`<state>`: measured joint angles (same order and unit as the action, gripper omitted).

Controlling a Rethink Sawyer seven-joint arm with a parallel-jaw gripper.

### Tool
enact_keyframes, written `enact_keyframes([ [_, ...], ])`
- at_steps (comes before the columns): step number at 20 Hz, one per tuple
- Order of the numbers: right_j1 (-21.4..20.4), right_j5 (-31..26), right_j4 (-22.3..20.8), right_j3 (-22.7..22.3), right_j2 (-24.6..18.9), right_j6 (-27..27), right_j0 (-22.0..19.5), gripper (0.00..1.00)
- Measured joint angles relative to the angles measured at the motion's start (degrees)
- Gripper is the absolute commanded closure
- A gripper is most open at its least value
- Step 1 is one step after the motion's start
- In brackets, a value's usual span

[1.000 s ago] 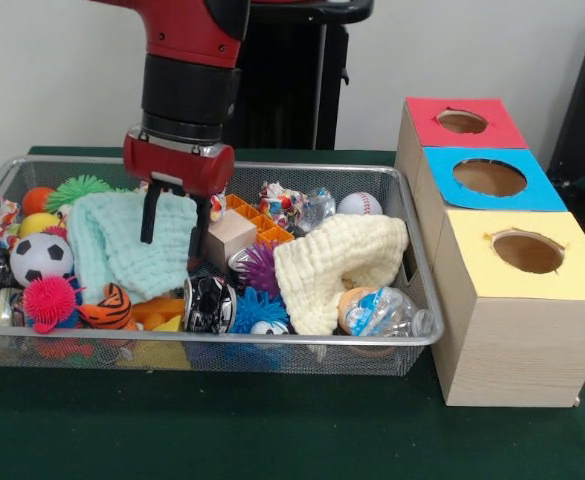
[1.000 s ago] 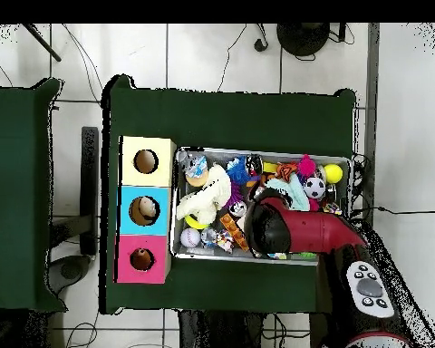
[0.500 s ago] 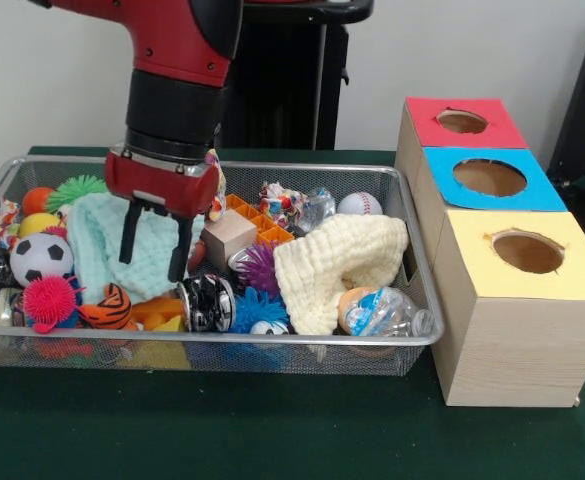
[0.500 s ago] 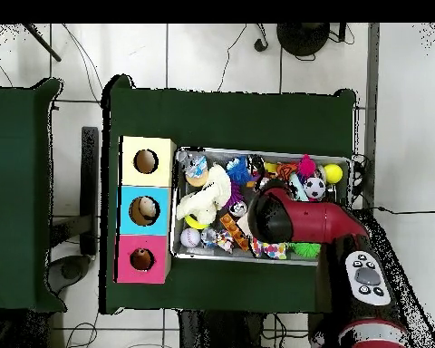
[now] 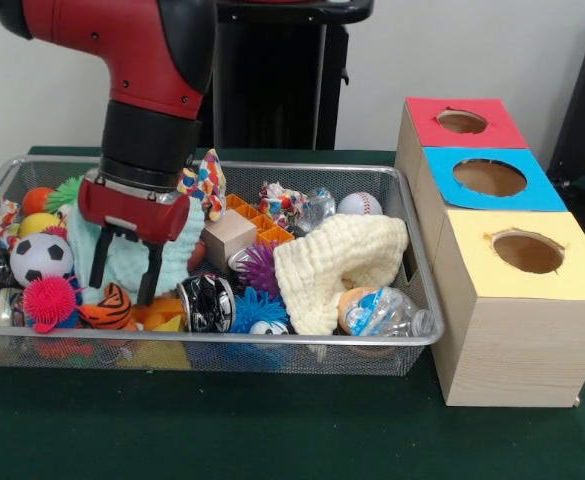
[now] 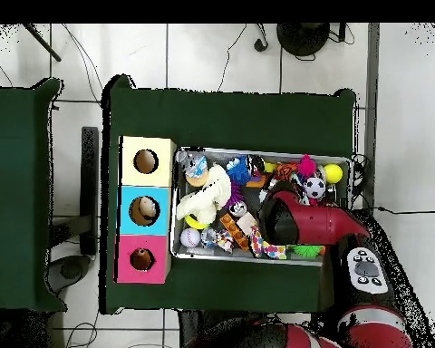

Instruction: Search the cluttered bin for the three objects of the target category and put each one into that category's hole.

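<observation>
The front view sits low and close across the table, looking down at an angle into the wire bin (image 5: 212, 345) with the row of three boxes (image 5: 502, 250) to its right. The overhead view hangs high, looking straight down on the whole green table (image 6: 230, 113) and surrounding floor; there the boxes lie left of the bin (image 6: 262, 258). Both views share bin, boxes and table.

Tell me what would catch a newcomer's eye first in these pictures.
The big red and black arm dominates, its open gripper reaching down over a mint green cloth at the left of the wire bin. The bin brims with bright toys, with a cream cloth heaped at its right. Beside it stand three boxes topped red, blue and yellow, each with a round hole.
</observation>
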<state>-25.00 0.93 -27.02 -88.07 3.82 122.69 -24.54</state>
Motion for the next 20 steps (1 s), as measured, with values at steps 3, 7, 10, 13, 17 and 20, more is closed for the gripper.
enact_keyframes([
  [3, 1.3, 1.6, -0.4, 0.2, 1.0, 0.0, 0.0, 0.00],
  [7, 3.4, 3.7, -0.5, 0.7, 2.2, 0.0, 0.0, 0.00],
  [10, 4.3, 4.7, -0.5, 1.2, 2.5, 0.0, 0.1, 0.00],
  [13, 5.0, 5.4, -0.5, 1.6, 2.7, 0.0, 0.1, 0.00],
  [17, 5.8, 6.8, -0.5, 1.9, 2.7, 0.0, 0.1, 0.00],
  [20, 5.8, 7.2, -0.5, 1.9, 2.8, 0.0, 0.2, 0.00],
])
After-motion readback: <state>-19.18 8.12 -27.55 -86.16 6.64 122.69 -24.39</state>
